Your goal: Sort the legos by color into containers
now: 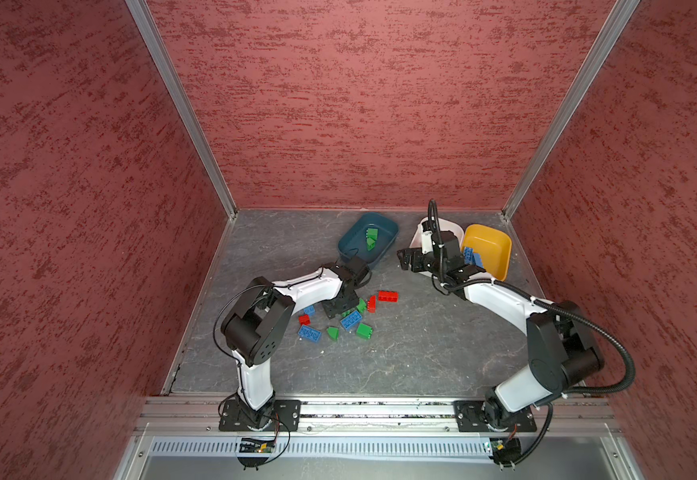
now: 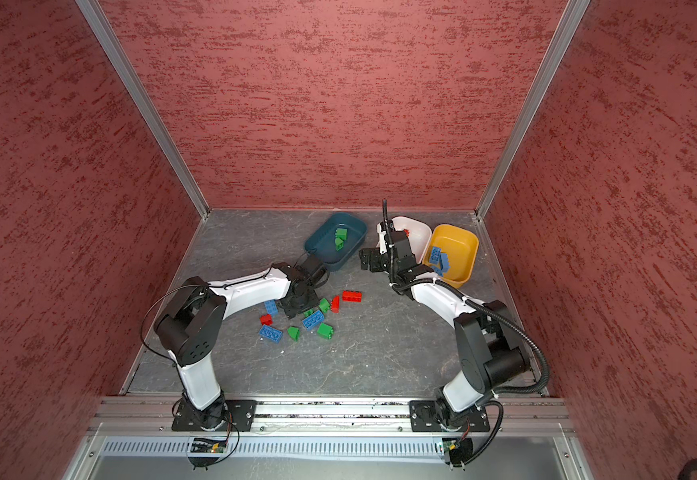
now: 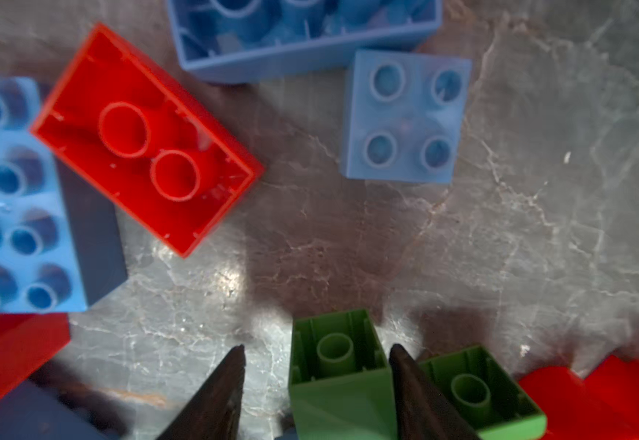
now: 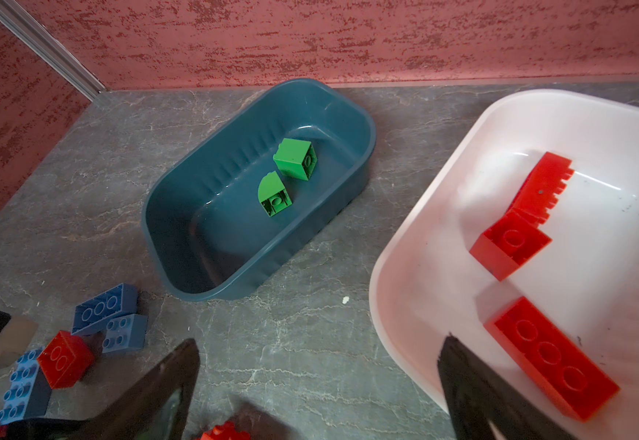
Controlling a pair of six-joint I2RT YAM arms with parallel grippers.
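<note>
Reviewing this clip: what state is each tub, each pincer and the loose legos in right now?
teal tub, holds two green legos.
white tub, holds red legos.
yellow tub, holds blue legos.
loose legos, unsorted on the table.
left pincer, open astride a green lego.
right pincer, open, empty.

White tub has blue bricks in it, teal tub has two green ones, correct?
Not quite: the white tub holds red bricks, not blue, as the right wrist view shows. The teal tub does hold two green bricks.

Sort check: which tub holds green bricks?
The dark teal plastic tub holds green bricks; the white plastic tub has red bricks, the mustard yellow tub blue bricks.
</note>
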